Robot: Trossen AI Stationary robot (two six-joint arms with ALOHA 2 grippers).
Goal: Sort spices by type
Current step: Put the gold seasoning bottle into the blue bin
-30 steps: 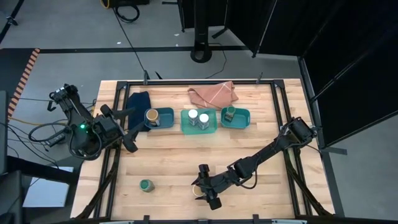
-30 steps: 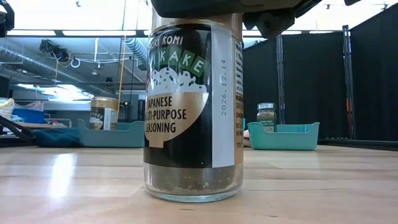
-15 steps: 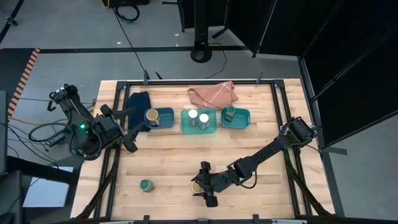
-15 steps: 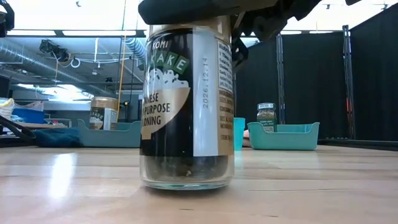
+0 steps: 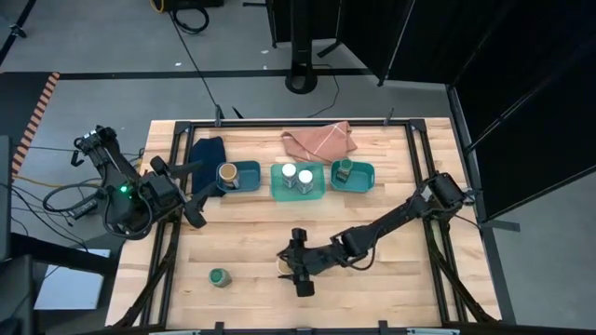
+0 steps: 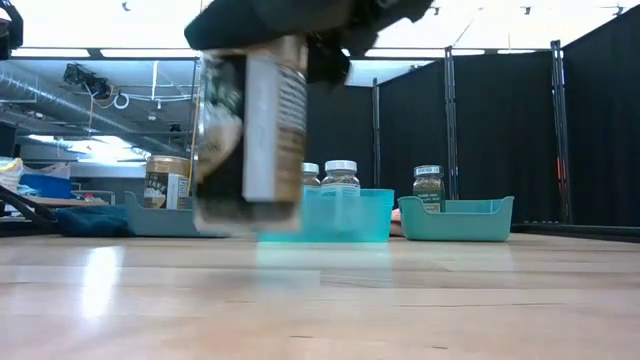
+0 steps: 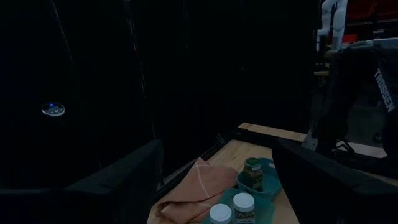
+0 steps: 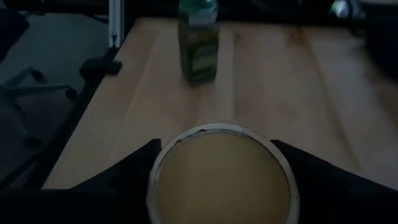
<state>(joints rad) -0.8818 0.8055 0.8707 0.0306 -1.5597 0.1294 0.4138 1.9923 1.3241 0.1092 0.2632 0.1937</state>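
1. The worktop (image 5: pixel 251 233) carries three teal trays in a row at the far side: the left tray (image 5: pixel 244 177) has one tan-lidded jar (image 5: pixel 227 173), the middle tray (image 5: pixel 300 186) has two white-lidded jars (image 5: pixel 296 176), and the right tray (image 5: pixel 358 175) has one green-lidded jar (image 5: pixel 345 168). A dark blue cloth (image 5: pixel 207 154) lies left of them and a salmon cloth (image 5: pixel 318 140) behind them.

2. My right arm reaches low and long across the near half of the worktop from the right side. Its wrist is turned so the camera looks down on the lid of what I carry.

3. My left arm waits folded at the left edge; its end effector (image 5: pixel 191 191) hangs beside the left tray, and its fingers stand open.

4. My right end effector (image 5: pixel 296 267) is closed around the second tan-lidded jar (image 8: pixel 222 177), a glass seasoning jar (image 6: pixel 248 130). In the low view it hangs clear of the wood and looks tilted.

5. I judge the jar rigid, smooth and breakable, fairly light. The sound hold is across the round body just under the lid, firm enough that glass does not slip.

6. One green-lidded jar (image 5: pixel 219 277) stands alone near the front left, well apart from the trays.
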